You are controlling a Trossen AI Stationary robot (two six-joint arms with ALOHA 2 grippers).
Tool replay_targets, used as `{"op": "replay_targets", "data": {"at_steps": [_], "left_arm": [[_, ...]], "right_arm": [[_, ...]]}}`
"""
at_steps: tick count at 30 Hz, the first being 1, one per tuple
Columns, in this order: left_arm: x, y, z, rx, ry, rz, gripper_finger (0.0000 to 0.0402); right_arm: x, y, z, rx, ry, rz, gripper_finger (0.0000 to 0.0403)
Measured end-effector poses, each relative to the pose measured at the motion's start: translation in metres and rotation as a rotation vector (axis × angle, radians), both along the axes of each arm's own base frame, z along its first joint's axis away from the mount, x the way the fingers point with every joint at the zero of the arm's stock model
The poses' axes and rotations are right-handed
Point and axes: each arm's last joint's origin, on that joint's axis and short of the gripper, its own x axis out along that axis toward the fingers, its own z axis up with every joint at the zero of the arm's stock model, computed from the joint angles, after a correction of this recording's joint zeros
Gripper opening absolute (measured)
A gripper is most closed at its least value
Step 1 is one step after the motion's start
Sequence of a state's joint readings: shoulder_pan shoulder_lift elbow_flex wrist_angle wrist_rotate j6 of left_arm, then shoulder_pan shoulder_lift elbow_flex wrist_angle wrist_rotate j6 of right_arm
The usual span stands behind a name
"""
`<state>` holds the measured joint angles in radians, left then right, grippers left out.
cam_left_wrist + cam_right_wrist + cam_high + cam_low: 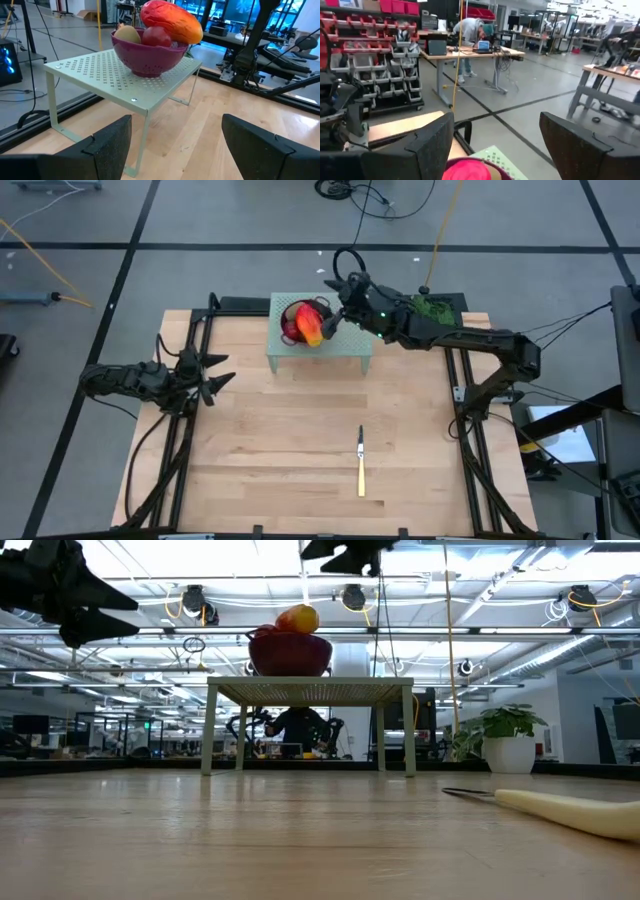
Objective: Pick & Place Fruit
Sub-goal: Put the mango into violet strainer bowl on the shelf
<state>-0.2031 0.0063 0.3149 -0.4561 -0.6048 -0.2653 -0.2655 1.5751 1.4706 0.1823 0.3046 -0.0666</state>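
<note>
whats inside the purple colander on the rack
Inside the purple colander: a red-orange-yellow oblong fruit on top, a dark red ball and a brown-green oval. Anything beneath them is covered.

Toy fruit (170,22) heaped in purple colander (150,57) — red-orange oblong topmost.

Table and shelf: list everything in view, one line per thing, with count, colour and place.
Perforated shelf: one, pale green, table's far edge.
Colander bowl: one, purple, on the shelf.
Oblong fruit: one, red-orange, topping the bowl.
Round fruit: one, dark red, in the bowl.
Oval fruit: one, tan-green, in the bowl.
Knife: one, yellow-handled, on the table's near side.
Right gripper: open, over the bowl.
Left gripper: open, above the table's left side.
</note>
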Motion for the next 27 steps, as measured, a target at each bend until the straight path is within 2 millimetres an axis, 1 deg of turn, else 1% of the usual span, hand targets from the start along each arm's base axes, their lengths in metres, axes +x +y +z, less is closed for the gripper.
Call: {"op": "replay_targets", "data": {"at_steps": [5,9,13,17,21,27], "left_arm": [[0.000,0.000,0.001,0.003,-0.013,-0.001,0.0310],[0.000,0.000,0.002,0.006,-0.013,-0.002,0.0310],[0.000,0.000,0.002,0.007,-0.012,-0.002,0.0310],[0.000,0.000,0.002,0.007,-0.014,-0.002,0.0310],[0.000,0.000,0.002,0.006,-0.016,-0.002,0.0310],[0.000,0.000,0.002,0.003,-0.017,-0.001,0.0310]], "right_arm": [[-0.017,0.021,0.017,-0.041,0.028,-0.015,0.0288],[-0.029,0.041,0.029,-0.062,0.041,0.036,0.0288],[-0.038,0.062,0.032,-0.059,0.092,0.101,0.0288],[-0.042,0.083,0.028,-0.027,0.153,0.165,0.0288],[-0.041,0.100,0.017,-0.014,0.256,0.219,0.0288],[-0.027,0.110,-0.007,-0.009,0.390,0.206,0.0288]]}}
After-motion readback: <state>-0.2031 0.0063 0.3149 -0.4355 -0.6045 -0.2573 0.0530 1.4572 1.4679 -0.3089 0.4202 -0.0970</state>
